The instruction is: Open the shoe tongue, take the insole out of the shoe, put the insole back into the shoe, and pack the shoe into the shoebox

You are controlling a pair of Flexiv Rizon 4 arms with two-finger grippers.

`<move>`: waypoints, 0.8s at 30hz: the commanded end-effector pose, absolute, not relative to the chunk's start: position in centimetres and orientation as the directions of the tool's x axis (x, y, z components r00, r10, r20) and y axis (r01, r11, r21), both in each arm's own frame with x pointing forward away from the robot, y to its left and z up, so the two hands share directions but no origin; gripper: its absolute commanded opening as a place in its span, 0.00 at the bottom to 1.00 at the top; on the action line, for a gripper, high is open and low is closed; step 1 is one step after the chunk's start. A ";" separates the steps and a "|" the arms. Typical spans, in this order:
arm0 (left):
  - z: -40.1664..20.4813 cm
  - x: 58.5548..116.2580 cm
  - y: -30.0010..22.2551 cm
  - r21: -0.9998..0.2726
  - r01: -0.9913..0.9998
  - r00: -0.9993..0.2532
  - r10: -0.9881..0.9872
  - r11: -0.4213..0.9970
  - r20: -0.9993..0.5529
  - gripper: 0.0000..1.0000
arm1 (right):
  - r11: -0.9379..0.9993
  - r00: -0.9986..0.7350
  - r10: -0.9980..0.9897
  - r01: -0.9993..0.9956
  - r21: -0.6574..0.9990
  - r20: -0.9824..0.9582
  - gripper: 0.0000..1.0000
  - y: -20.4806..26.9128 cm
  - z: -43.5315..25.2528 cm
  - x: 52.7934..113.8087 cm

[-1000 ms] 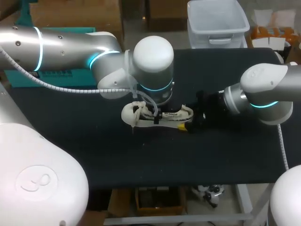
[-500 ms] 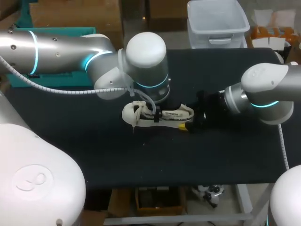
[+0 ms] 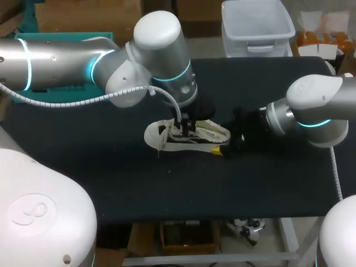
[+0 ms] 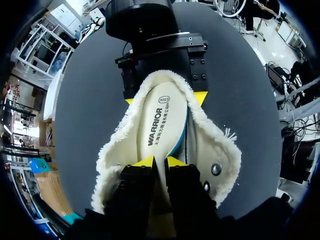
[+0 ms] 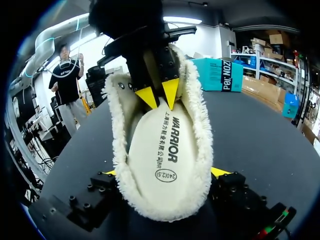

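**A:** Where is the shoe [image 3: 167, 136]?

**B:** Mid-counter [image 3: 267, 183], lying lengthwise with its toe to the left and its heel to the right. The fleecy collar is spread wide, so the tongue looks open.

**A:** And the right end effector [image 5: 165, 172]?

**B:** Clamped on the shoe. Its two yellow tips press the heel from opposite sides and pin it to the counter.

**A:** The left one?

**B:** The left end effector [image 4: 160, 161] comes down from above into the shoe's mouth. Its fingertips are nearly together, pinching the front of the insole [image 4: 160, 125]. The insole's heel end lies down in the heel cup.

**A:** So which step is this?

**B:** I'd say it is taking the insole out. The grip is made, but the insole is not yet free of the shoe.

**A:** What does the next move need?

**B:** Probably a lift up and towards the left, so the insole peels out of the heel cup while the right end effector keeps the shoe anchored. The pinch is narrow and the insole is thin and flexible, so it could slip or fold. The fleece lining may also drag on it. Putting it back and packing the shoebox come afterwards.
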State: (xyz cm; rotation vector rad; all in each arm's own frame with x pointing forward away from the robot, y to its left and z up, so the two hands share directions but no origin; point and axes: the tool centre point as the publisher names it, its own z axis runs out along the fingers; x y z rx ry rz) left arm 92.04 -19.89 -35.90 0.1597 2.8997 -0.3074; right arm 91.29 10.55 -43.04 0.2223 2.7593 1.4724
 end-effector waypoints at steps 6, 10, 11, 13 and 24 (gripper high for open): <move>-35.4 91.2 -20.1 -0.226 0.097 -0.986 0.062 0.969 -0.157 0.00 | 0.547 -0.990 0.127 0.122 0.828 0.063 0.00 10.7 -43.5 91.2; -35.7 91.2 -20.7 -0.242 0.064 -0.994 0.041 0.968 -0.100 0.00 | 0.547 -0.990 0.127 0.122 0.828 0.063 0.00 10.7 -43.5 91.2; -35.7 91.1 -20.9 -0.251 0.060 -0.996 0.040 0.966 -0.086 0.00 | 0.547 -0.990 0.127 0.122 0.828 0.063 0.00 10.7 -43.5 91.2; -35.3 90.9 -21.2 -0.262 0.052 -0.996 0.032 0.964 -0.078 0.00 | 0.547 -0.990 0.127 0.122 0.828 0.063 0.00 10.7 -43.5 91.2; -32.7 89.7 -20.9 -0.319 0.042 -0.996 0.016 0.947 -0.084 0.00 | 0.547 -0.990 0.127 0.122 0.828 0.063 0.00 10.7 -43.5 91.2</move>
